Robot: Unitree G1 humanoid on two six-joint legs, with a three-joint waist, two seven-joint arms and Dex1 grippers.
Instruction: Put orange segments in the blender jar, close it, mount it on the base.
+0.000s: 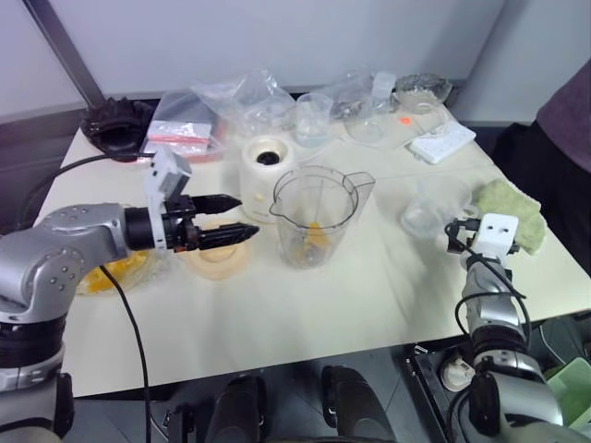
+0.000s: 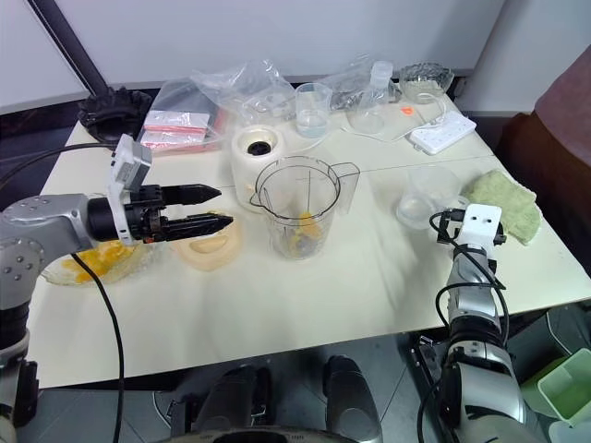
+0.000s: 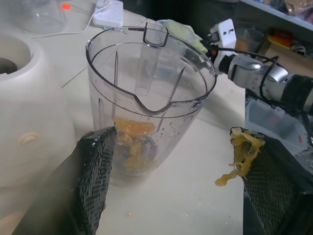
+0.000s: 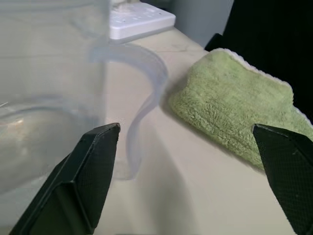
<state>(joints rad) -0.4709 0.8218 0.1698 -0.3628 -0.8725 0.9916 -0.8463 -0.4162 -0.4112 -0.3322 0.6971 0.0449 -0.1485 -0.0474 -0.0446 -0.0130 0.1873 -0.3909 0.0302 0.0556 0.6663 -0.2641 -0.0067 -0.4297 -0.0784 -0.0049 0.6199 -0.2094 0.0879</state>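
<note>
Left tool (image 1: 242, 218) part open, pulp on finger (image 3: 243, 154).

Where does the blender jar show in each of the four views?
Left eye view: blender jar, centre of the table, just in front of the base.
Right eye view: centre, same spot.
Left wrist view: upper middle, orange segments at its bottom.
Right wrist view: not in it; the clear vessel there is a different one.
Shared landmark: green cloth, also in both wrist views.
</note>
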